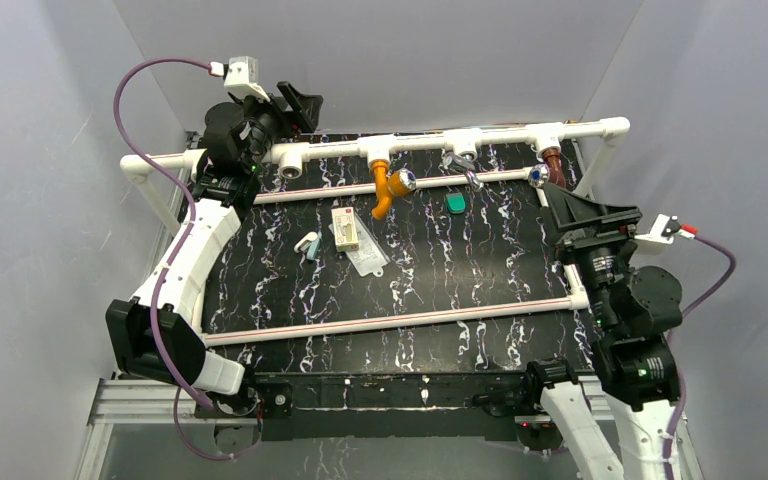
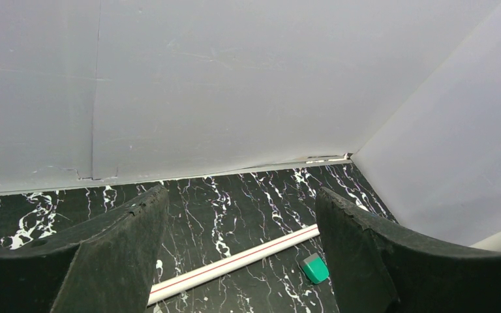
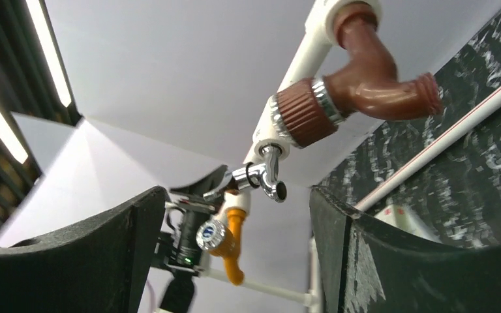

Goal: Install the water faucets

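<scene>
The orange faucet hangs from a tee on the white back pipe, its round knob facing right; it also shows in the right wrist view. The dark reddish-brown faucet sits in the right tee and fills the top of the right wrist view. A silver faucet hangs between them. My right gripper is open and empty just in front of the brown faucet, not touching it. My left gripper is open and empty at the back left, above the pipe.
A small green block lies on the black marble board, also in the left wrist view. A white box, a plastic bag and a small white part lie mid-board. Red-striped white pipes cross the board.
</scene>
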